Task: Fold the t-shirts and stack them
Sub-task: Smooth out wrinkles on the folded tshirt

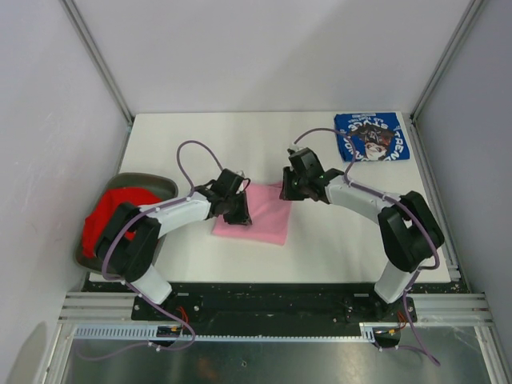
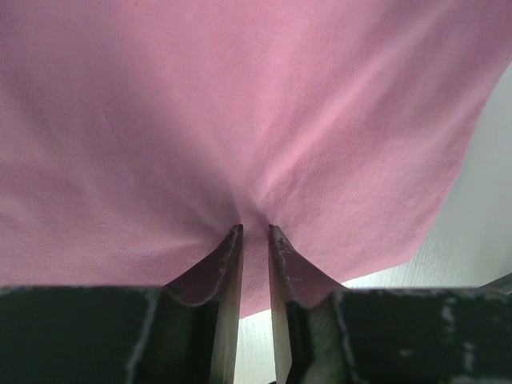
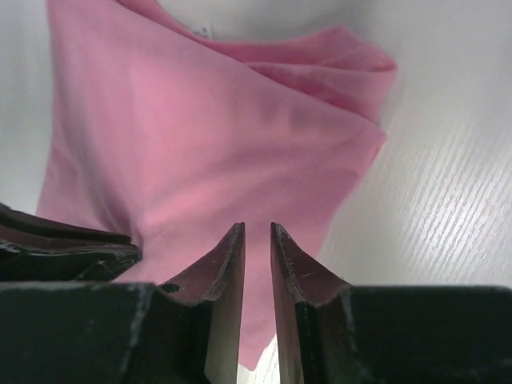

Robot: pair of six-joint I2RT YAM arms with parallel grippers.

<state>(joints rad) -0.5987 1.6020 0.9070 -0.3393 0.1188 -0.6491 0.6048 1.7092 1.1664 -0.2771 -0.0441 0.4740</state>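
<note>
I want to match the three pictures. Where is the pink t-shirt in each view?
Top external: the pink t-shirt lies folded near the middle of the white table.
Left wrist: it fills nearly the whole picture, all but the right edge.
Right wrist: it covers the upper left and the middle.
Shared landmark: the white table, bare at the right side of both wrist views.

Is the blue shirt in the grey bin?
No, the blue t-shirt lies flat on the table, far right; the grey bin holds the red t-shirt.
</note>
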